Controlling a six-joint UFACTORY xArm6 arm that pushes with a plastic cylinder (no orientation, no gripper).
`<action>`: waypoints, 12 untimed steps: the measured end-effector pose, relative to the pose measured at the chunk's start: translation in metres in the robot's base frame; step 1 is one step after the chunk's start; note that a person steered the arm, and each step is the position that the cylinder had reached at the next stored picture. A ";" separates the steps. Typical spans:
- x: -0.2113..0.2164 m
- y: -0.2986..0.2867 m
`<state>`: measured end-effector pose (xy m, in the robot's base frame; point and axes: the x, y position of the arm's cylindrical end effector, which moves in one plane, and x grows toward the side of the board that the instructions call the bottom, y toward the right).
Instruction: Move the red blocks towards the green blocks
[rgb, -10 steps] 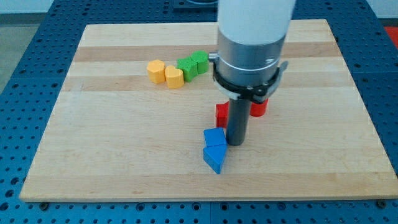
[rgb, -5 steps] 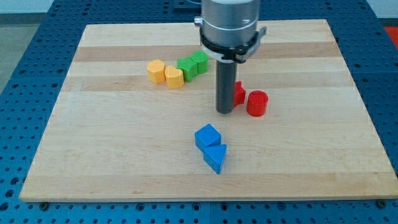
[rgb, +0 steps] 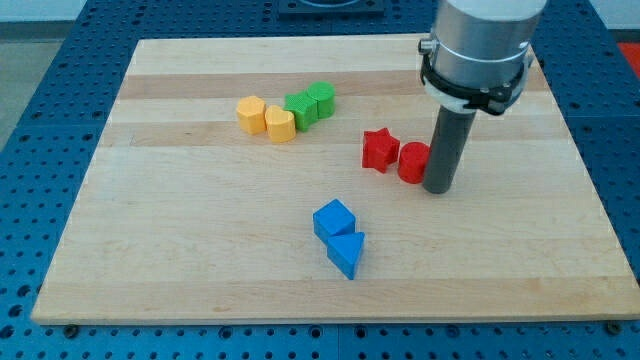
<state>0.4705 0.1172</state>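
A red star block (rgb: 378, 150) and a red cylinder (rgb: 411, 162) lie side by side right of the board's middle. My tip (rgb: 439, 188) stands just to the view's right of the red cylinder, touching or nearly touching it. Two green blocks (rgb: 311, 103) sit together toward the view's top, left of the red blocks, with a gap of bare wood between the two groups.
Two yellow blocks (rgb: 266, 118) touch the green pair on its left. A blue cube (rgb: 334, 220) and a blue triangular block (rgb: 346, 254) lie together below the red blocks. The wooden board (rgb: 150, 240) rests on a blue perforated table.
My tip moved from beside the blue blocks up past the red star's left, then round to the right of the red cylinder. The red star shifted up, and the blue cube shifted left.
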 end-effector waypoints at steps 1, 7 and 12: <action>-0.003 0.000; -0.023 0.040; -0.038 -0.033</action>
<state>0.4328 0.0845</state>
